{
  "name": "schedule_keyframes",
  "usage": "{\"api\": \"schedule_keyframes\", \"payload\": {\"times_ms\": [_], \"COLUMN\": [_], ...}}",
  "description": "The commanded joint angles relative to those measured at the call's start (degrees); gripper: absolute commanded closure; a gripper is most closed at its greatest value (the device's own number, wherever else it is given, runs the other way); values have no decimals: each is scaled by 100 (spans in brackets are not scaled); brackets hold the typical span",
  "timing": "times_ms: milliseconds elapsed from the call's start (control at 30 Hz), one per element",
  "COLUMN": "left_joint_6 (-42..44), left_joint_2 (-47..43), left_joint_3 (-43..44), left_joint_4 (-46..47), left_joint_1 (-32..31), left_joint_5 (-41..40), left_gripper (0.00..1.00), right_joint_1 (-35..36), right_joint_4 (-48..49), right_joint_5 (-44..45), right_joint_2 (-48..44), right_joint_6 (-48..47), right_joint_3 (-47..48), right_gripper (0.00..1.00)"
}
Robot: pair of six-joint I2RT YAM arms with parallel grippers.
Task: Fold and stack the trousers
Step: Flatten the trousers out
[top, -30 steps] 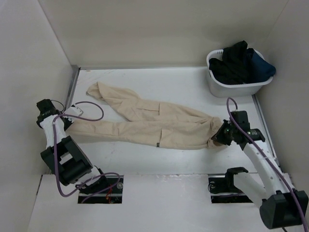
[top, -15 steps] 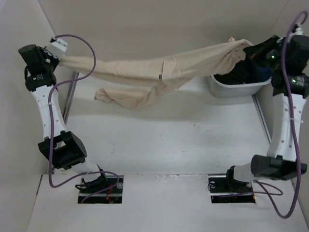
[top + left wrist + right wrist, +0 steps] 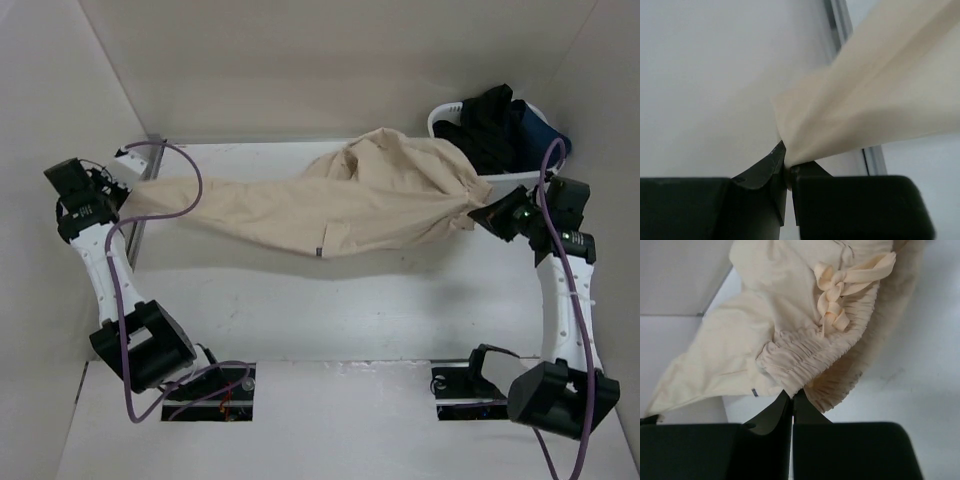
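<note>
The beige trousers (image 3: 330, 200) hang stretched across the table between my two grippers, with a small dark tag (image 3: 318, 252) on the lower seam. My left gripper (image 3: 120, 190) is shut on the leg end at the far left; in the left wrist view (image 3: 786, 167) the cloth (image 3: 875, 95) fans out from the pinched jaws. My right gripper (image 3: 482, 213) is shut on the elastic waistband at the right. The right wrist view shows the gripper (image 3: 791, 396), the gathered waistband (image 3: 815, 360) and its tied drawstring (image 3: 840, 287). The upper part of the cloth billows in loose folds.
A white basket (image 3: 500, 183) of dark clothes (image 3: 495, 125) stands at the back right, just behind the right gripper. White walls enclose the table (image 3: 330, 310) on three sides. A metal rail (image 3: 140, 215) runs along the left edge.
Both arms lifted the trousers off the table, swung them high toward the back, and have now lowered them again, still stretched between the grippers. The loose leg now hangs bunched behind the stretched leg.
</note>
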Motion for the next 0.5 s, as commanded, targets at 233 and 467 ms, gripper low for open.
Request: {"api": "schedule_keyframes", "payload": {"times_ms": [233, 467], "left_joint_6": [-1640, -2873], "left_joint_2": [87, 272], "left_joint_3": [2224, 3229], "left_joint_4": [261, 709], "left_joint_1": [1368, 2045], "left_joint_5": [969, 1356], "left_gripper": [96, 96], "right_joint_1": [-37, -256], "right_joint_4": [1452, 1708], "right_joint_5": [-1332, -1798], "right_joint_2": [-1646, -2007], "right_joint_6": [444, 393], "right_joint_3": [1760, 3098], "right_gripper": [98, 96]}}
